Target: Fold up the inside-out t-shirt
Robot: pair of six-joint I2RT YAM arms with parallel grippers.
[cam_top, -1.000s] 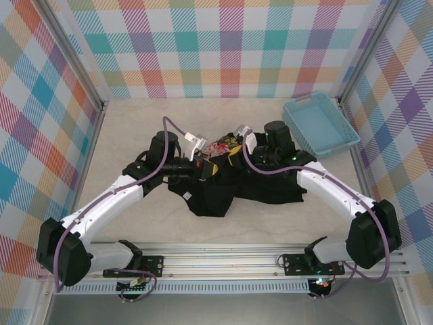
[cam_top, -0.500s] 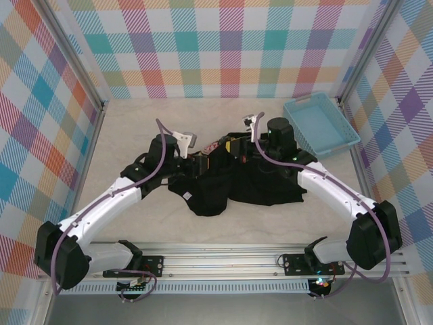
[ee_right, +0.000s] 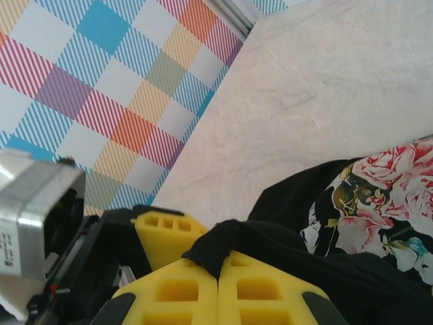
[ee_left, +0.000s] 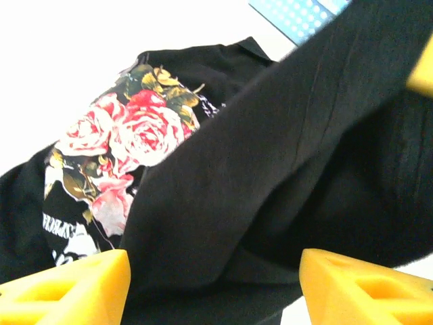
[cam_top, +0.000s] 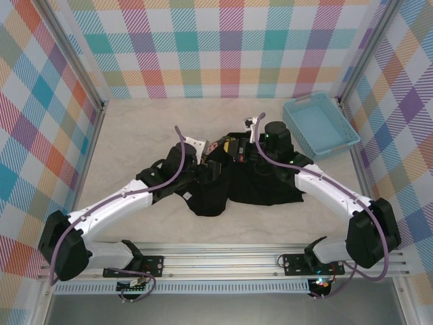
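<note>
Left: your white-and-black left arm reaches from the near-left corner to the middle of the pale stone-patterned table. On the left gripper you have the jaws apart. The 2 yellow fingers stand wide at either side of the wrist view. A thick fold of black cloth lies in the gap between them, not pinched.

Centre: the black short-sleeved cloth t-shirt lies crumpled in a wide heap at mid-table, between your 2 arms. 1 lobe sags toward the near edge on its left. The far-left part is bunched and held up off the table where the 2 grippers meet. The pink, white and yellow rose print faces up at that far-left edge. White lettering sits below it, too blurred to read.

Right of centre: your right gripper has its jaws together, clamped on a rolled edge of the black cloth that pokes out at the fingertips. In the right wrist view, 1 yellow finger of the left gripper sits just behind that pinch. You cannot tell whether it touches.

Far right: the light blue rectangular plastic basket stands at the table's far-right corner. It is near your right arm's wrist and apart from the shirt.
</note>
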